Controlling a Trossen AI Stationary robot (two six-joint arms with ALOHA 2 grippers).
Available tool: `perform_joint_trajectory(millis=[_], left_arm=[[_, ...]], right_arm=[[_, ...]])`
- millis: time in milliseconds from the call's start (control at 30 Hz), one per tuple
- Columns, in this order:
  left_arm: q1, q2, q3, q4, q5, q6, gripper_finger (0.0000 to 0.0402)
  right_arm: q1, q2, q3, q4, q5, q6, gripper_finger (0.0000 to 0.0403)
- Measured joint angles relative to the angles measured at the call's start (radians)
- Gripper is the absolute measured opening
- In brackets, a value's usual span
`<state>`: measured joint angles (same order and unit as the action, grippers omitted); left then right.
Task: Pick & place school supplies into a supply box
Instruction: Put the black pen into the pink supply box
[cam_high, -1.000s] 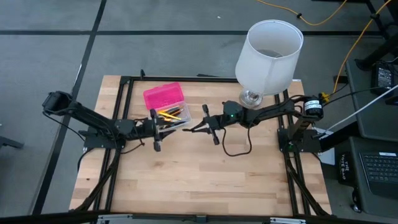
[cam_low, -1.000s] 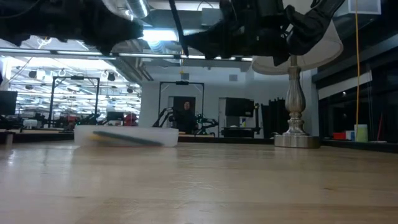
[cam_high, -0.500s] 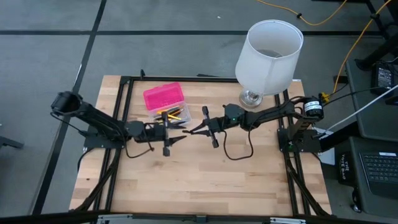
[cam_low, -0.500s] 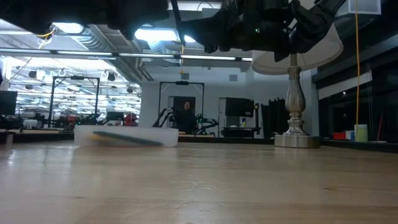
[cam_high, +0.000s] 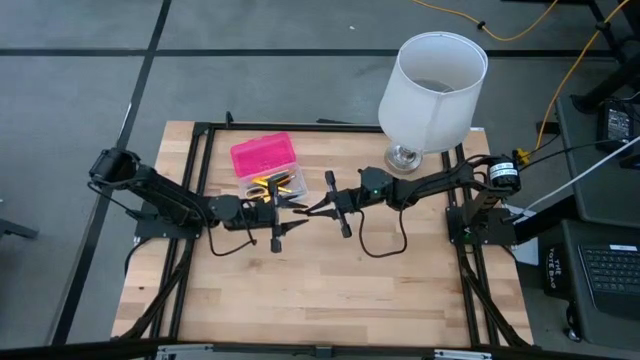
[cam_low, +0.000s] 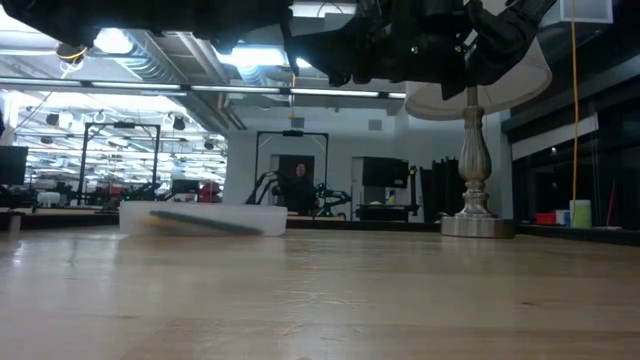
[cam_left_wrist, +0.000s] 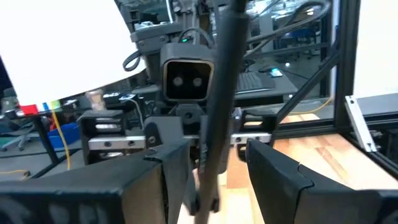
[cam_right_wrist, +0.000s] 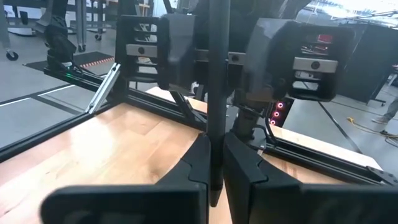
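A thin black pen (cam_right_wrist: 217, 93) is seen held upright between the two arms above the middle of the wooden table (cam_high: 330, 290); it is long, dark and slender. The right claw (cam_high: 322, 208) is pressed together on it, its fingers (cam_right_wrist: 245, 163) flanking the shaft in the right wrist view. The left claw (cam_high: 287, 207) is found directly opposite, its fingers (cam_left_wrist: 273, 177) standing apart on either side of the same pen (cam_left_wrist: 221, 99) without visibly touching it. The supply box (cam_high: 272, 178) is set on the table behind the left claw: a hot-pink lid (cam_high: 264, 154) is laid open beside a clear base, in which yellow, orange and dark pens and pencils (cam_high: 268, 186) are lying. A white lamp (cam_high: 431, 85) is placed at the table's far right.
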<state>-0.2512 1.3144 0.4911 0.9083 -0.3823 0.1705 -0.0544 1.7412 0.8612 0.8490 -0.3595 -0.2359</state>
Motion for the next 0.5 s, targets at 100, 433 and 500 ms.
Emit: perform_joint_trajectory(millis=[100, 433, 500], left_arm=[[0.01, 0.0, 0.0, -0.001, -0.001, 0.001, 0.0142], [0.047, 0.0, 0.0, -0.023, 0.023, -0.01, 0.0028], [0.049, 0.0, 0.0, -0.024, 0.023, -0.012, 0.0019]], right_arm=[[0.0, 0.0, 0.0, 0.0, 0.0, -0.001, 0.0025], [-0.002, 0.0, 0.0, -0.008, 0.007, -0.004, 0.0025], [-0.002, 0.0, 0.0, -0.012, 0.007, -0.004, 0.0028]])
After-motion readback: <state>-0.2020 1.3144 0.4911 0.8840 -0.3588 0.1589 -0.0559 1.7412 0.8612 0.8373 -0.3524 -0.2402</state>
